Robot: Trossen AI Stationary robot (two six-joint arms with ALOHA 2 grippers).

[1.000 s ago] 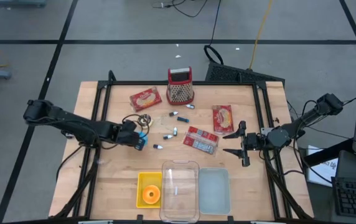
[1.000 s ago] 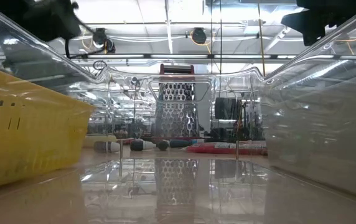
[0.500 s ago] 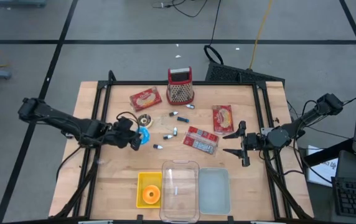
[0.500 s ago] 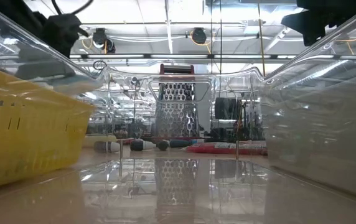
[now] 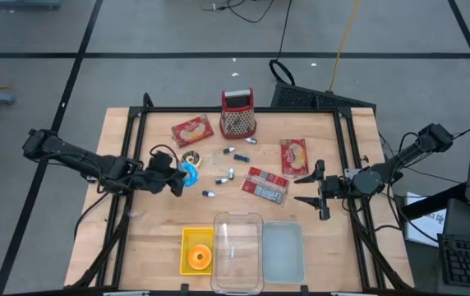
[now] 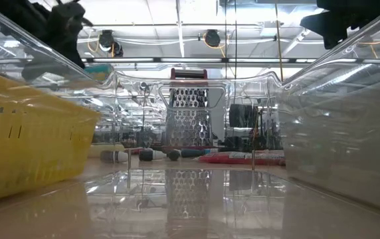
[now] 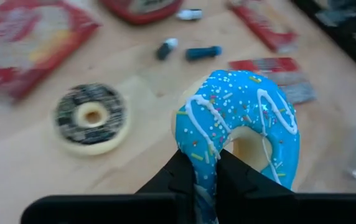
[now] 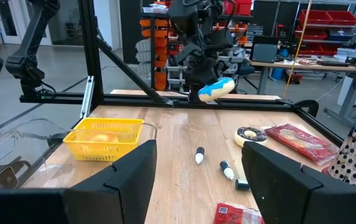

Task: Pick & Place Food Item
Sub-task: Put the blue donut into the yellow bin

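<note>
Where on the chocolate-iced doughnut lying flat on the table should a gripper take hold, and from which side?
Come from above and pinch across the ring, one finger in the hole and one outside. The chocolate-iced doughnut lies flat, hole up, with bare table around it, so its rim offers little height for a side grip.

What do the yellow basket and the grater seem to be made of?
Yellow basket: probably moulded plastic, given its even bright colour and slotted walls. Grater: apparently shiny perforated metal, with a red top that looks like plastic.
</note>
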